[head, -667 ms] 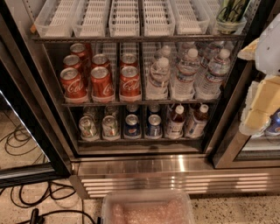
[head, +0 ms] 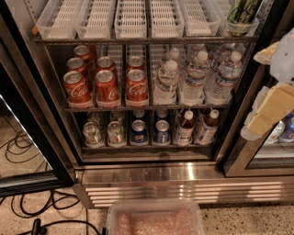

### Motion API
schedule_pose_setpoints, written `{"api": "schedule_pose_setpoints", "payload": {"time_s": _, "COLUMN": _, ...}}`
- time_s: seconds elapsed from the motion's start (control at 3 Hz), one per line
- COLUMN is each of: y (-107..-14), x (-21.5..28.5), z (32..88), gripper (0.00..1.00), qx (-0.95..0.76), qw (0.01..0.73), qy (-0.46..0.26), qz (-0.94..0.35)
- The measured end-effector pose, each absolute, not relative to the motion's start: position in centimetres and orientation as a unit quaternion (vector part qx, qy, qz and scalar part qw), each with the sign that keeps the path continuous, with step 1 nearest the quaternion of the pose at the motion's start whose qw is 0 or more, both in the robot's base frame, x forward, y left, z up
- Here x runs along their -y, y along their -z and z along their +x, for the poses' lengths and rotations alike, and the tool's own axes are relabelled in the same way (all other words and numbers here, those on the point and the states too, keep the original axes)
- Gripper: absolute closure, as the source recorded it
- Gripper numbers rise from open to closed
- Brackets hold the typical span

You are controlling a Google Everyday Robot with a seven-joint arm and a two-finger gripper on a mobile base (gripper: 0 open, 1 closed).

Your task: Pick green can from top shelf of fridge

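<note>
Red cans (head: pixel 107 87) beside water bottles (head: pixel 197 78); lower cans (head: pixel 138 131) and perhaps juice bottles (head: pixel 183 127); cables (head: pixel 27 206) on floor (head: pixel 248 225); tub (head: pixel 155 219).

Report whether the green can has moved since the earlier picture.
No. The green can sits at the same spot at the right end of the top shelf; the gripper is at the right edge, below it.

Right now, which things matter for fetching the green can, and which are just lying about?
For the job: green can, top right; top shelf; fridge; gripper at the right edge, below the can.
Just lying about: red cans; water bottles; floor cables; plastic tub.
</note>
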State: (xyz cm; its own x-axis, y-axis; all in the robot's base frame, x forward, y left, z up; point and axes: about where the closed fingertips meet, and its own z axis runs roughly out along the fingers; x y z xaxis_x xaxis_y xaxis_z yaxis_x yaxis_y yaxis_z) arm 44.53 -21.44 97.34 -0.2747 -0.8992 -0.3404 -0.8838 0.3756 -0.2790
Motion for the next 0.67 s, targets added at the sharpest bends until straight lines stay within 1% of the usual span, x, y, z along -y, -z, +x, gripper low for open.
{"api": "schedule_pose_setpoints", "payload": {"time_s": 0.67, "y": -98.1, "x": 20.9, "z": 46.4, "gripper": 0.00, "qx": -0.819, "qw": 0.392, "qy": -0.065, "qz": -0.414}}
